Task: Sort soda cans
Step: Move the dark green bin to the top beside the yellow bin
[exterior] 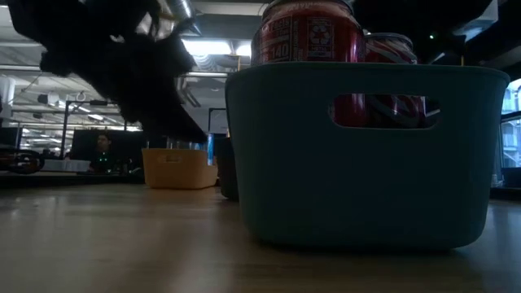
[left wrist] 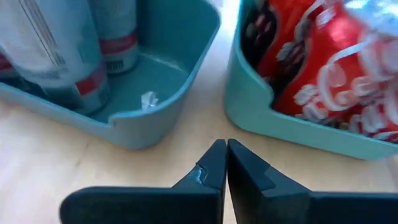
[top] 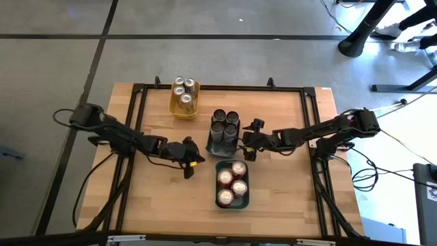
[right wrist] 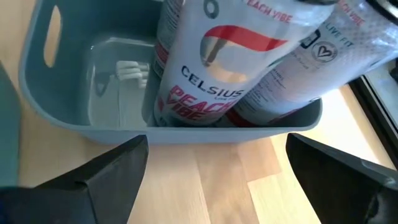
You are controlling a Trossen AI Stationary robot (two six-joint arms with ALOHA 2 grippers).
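Now soda cans (top: pixel 232 184) upright in trays; left gripper (left wrist: pixel 225 163) closed, right gripper (right wrist: pixel 217 165) open

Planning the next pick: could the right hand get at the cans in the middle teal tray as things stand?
Probably yes. The right hand is open right beside the middle teal tray, facing its white Celsius cans, with nothing between them.

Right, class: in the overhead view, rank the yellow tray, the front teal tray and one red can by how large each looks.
1. Front teal tray
2. Yellow tray, only slightly smaller, so that order is unsure
3. Red can, clearly smallest
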